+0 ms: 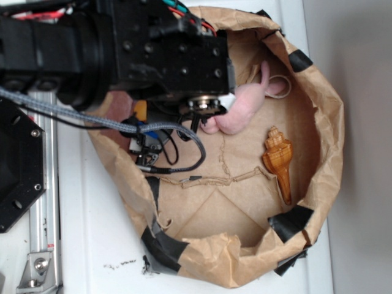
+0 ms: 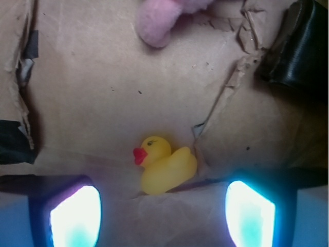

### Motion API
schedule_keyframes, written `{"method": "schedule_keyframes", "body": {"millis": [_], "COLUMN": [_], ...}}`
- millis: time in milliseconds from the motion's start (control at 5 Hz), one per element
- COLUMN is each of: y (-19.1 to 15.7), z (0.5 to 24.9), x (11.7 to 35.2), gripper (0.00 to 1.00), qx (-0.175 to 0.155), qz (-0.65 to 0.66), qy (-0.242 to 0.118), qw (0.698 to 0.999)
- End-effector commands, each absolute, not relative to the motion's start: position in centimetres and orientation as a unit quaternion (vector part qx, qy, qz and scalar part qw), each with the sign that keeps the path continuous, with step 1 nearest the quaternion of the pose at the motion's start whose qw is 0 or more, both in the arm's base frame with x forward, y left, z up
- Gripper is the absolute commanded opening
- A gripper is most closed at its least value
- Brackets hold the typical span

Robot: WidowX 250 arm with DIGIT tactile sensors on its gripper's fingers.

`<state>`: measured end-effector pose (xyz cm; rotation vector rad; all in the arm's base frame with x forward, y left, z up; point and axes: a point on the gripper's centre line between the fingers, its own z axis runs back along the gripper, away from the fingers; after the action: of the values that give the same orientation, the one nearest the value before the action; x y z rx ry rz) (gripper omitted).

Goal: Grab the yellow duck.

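Wrist view, nearest first: gripper (image 2: 162, 216) fingers spread wide, two glowing pads (image 2: 74, 218) at the bottom corners of the frame, nothing between them but bare paper. Just beyond the gap, slightly left of its middle, the yellow duck (image 2: 164, 167) sits on the brown paper floor, beak pointing left, untouched by either finger. A torn paper flap (image 2: 226, 103) runs up from beside the duck toward the upper right. Further on, at the top edge, part of the pink plush bunny (image 2: 159, 20), well apart from the duck. Exterior view: the arm (image 1: 116, 49) reaches in over the left side of the brown paper basin (image 1: 324, 153), taped at the rim with black tape (image 1: 291, 222). A small yellow patch under the arm (image 1: 141, 110) may be the duck, too hidden to be sure. Bunny lies right of the arm; an orange-brown spiral shell toy (image 1: 278, 159) lies beyond it, toward the right wall.
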<state>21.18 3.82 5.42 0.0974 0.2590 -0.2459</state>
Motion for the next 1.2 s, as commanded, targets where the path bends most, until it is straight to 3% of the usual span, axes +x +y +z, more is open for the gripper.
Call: {"method": "schedule_keyframes", "body": {"millis": [0, 600, 800, 1000], "y": [3.9, 3.3, 4.2, 4.4], "z": [4.1, 1.0, 0.6, 0.9], "x": [21.7, 17.8, 17.8, 18.0], "gripper": [1.00, 1.00, 0.00, 0.00], "qx": [0.053, 0.030, 0.035, 0.039], "qz": [-0.121, -0.119, -0.110, -0.107], "qy": [0.133, 0.179, 0.175, 0.174], "qw": [0.982, 0.976, 0.978, 0.978]}}
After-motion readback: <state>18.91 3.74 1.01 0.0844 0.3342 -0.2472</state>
